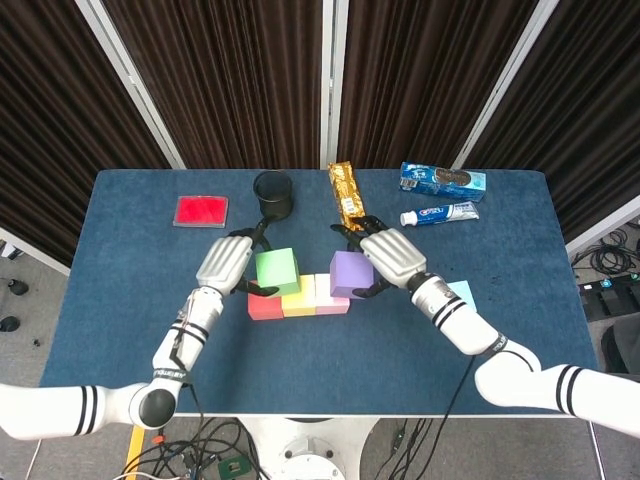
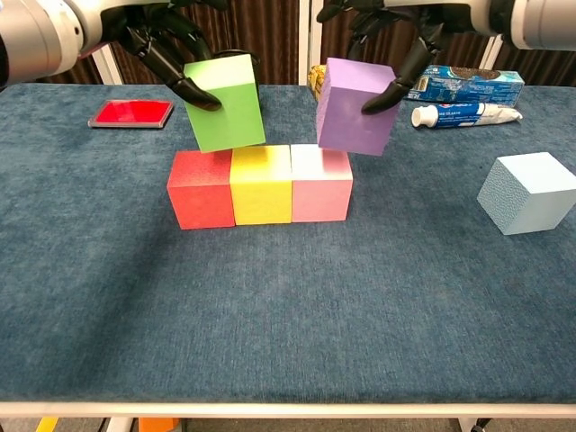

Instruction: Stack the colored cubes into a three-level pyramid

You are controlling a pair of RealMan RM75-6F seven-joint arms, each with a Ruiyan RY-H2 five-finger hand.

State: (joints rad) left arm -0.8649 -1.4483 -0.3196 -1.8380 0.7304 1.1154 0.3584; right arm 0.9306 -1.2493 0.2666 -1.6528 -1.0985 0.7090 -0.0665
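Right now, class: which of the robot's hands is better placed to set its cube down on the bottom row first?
Probably the left hand: its green cube sits nearly level, just above the red cube and yellow cube. The right hand's purple cube overhangs the pink cube's end.

Left hand [image 2: 153,36] holds green cube [image 2: 225,102], right hand [image 2: 396,40] holds purple cube [image 2: 355,106], above red [image 2: 200,189]–yellow [image 2: 261,184]–pink [image 2: 321,183] cube row.

Chest view: the top edge crops the left hand [image 2: 166,40] and right hand [image 2: 396,36] above the cube row [image 2: 200,189]. Head view: the right forearm partly covers the light blue cube [image 1: 460,293].
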